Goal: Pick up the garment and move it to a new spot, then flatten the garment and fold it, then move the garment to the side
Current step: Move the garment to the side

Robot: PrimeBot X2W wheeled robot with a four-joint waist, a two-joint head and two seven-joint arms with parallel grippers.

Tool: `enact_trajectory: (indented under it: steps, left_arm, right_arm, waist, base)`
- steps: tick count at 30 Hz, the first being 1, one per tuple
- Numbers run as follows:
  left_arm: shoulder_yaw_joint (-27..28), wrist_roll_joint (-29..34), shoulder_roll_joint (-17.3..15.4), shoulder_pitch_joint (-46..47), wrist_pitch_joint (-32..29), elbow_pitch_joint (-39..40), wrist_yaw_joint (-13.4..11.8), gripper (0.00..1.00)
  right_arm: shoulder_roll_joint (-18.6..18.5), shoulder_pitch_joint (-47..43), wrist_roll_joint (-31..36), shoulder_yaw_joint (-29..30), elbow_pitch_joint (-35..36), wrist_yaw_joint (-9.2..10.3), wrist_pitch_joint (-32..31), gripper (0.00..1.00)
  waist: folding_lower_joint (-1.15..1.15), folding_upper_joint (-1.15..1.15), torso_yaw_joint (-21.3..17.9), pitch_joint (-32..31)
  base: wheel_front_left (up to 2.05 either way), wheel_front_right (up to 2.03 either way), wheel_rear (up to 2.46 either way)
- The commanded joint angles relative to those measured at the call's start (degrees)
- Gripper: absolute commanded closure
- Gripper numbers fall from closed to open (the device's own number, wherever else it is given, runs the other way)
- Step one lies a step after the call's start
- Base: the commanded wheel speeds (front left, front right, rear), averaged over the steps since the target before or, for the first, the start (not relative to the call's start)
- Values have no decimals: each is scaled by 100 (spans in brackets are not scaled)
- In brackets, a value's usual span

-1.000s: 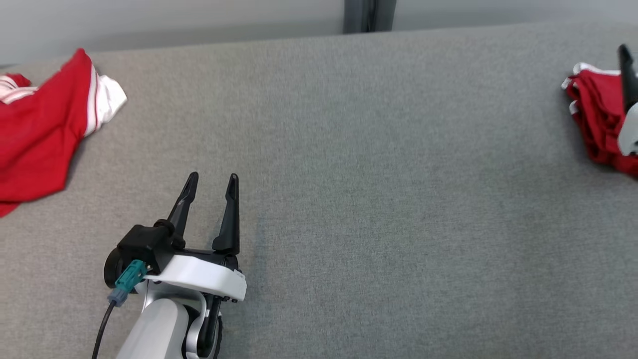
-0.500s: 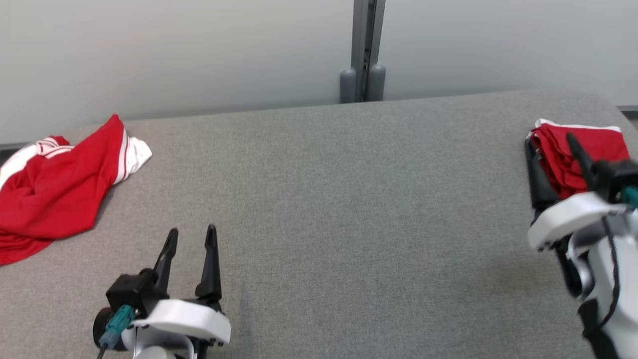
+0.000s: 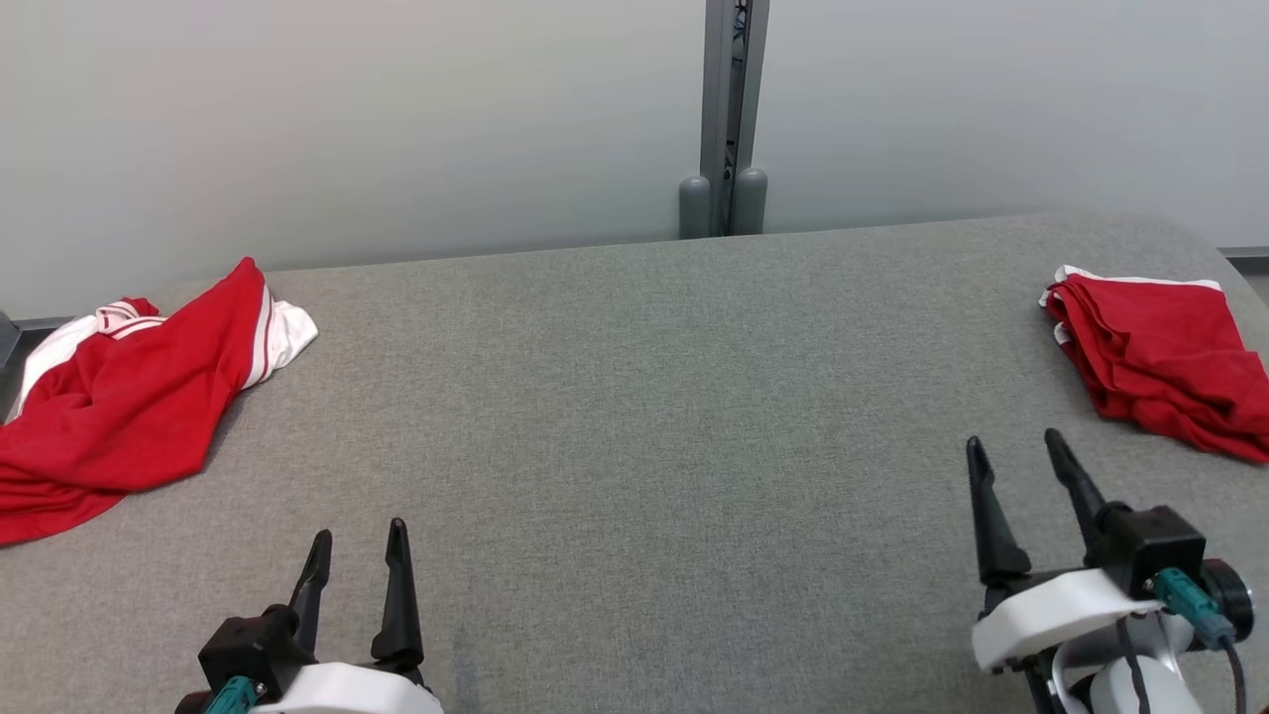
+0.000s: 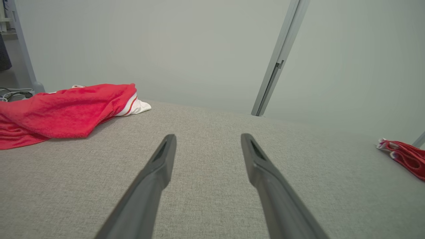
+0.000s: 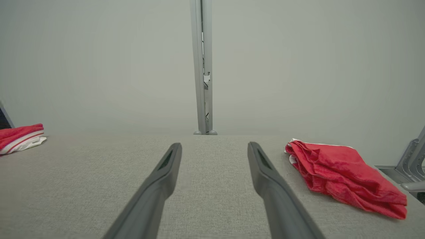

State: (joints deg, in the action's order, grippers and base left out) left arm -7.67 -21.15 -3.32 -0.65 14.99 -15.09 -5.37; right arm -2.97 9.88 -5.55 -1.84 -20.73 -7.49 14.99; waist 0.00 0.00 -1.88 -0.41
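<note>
Both grippers are empty and opened wide. The left gripper (image 3: 359,531) and the right gripper (image 3: 1013,439) hang over the bare front part of the grey surface (image 3: 634,397), one toward the left and one toward the right, and they touch no cloth. The folded red garment (image 3: 1155,367) lies at the far right end, close to the edge. A messy red and white garment (image 3: 119,416) lies at the far left end and seems to reach the edge there.

What could go wrong? The messy garment could slip off if a gripper tugs it the wrong way. A pinch could catch just one layer, so it comes up in a lump. A bump from the right gripper could undo the neat fold.

The head view shows both grippers and both garments at once. The left wrist view, low down, adds cables (image 4: 13,93) past the messy garment. The right wrist view shows the fold's layers from the side, and a metal frame (image 5: 410,166) beyond.
</note>
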Motion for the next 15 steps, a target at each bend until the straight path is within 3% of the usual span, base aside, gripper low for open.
enact_trajectory:
  steps: [1, 15]
  left_arm:
    - [-6, 63, -21, 2, 27, -6, 5, 0]
    - [-33, 213, 8, 91, 28, -108, -12, 0]
  right_arm:
    - [-7, -151, -131, -103, 82, -1, 9, 0]
    - [-10, -439, -574, -281, 335, -1, 16, 0]
  waist:
    - [0, 0, 25, -11]
    - [0, 0, 72, -38]
  base:
    - [0, 0, 0]
    - [0, 0, 0]
